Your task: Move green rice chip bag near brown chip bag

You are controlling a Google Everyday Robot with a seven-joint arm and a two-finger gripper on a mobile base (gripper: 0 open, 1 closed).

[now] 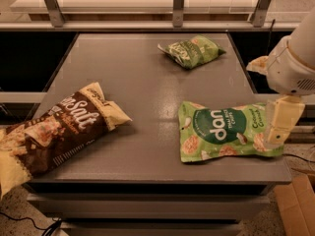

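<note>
Grey table top (pixel 147 77) carries the flat light-green rice chip bag (pixel 224 131) at lower right, well apart from the long dark-brown chip bag (pixel 59 132) at lower left. The cream gripper (pixel 276 128) stands at its right end; grip state cannot be told. Likely light, limp, slippery: pinch an edge seam.

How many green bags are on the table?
2. The large flat light-green rice chip bag lies front right, gripper at its right end; the small wrinkled dark-green bag sits at the back.
</note>
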